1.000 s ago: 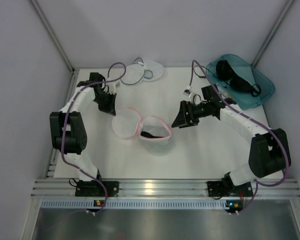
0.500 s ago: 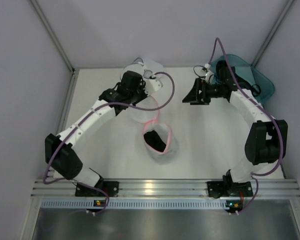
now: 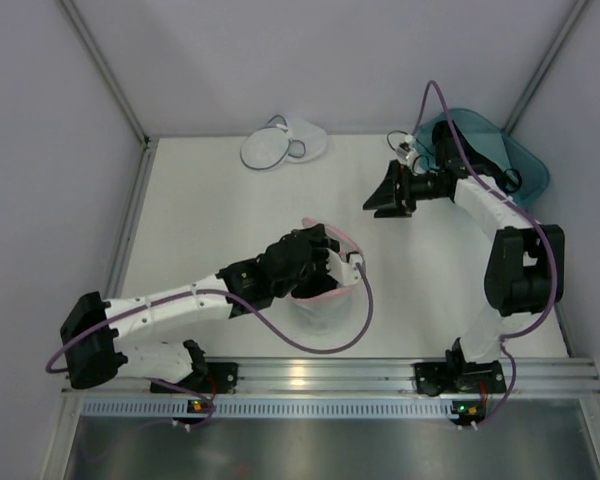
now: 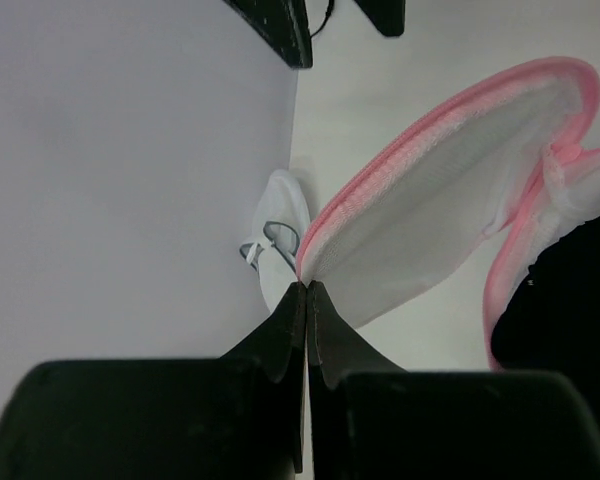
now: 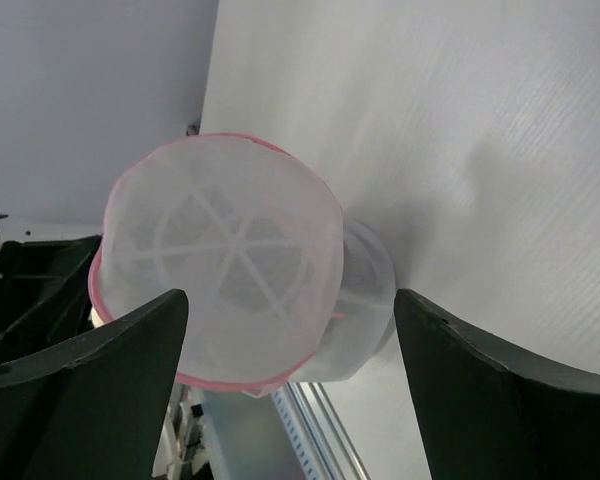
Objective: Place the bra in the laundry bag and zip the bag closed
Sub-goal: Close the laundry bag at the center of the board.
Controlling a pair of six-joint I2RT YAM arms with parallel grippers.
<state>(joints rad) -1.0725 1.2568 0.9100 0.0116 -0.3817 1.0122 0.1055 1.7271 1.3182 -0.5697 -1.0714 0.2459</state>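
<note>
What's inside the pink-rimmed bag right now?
Black fabric, apparently the bra, shows inside the pink-rimmed mesh bag. Its mesh lid, pinched by the left gripper, is held up off the opening, and the left arm hides the rest from above, so whether it is fully in cannot be seen.

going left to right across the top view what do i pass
left arm → pink-rimmed bag → right claw → teal bin
</note>
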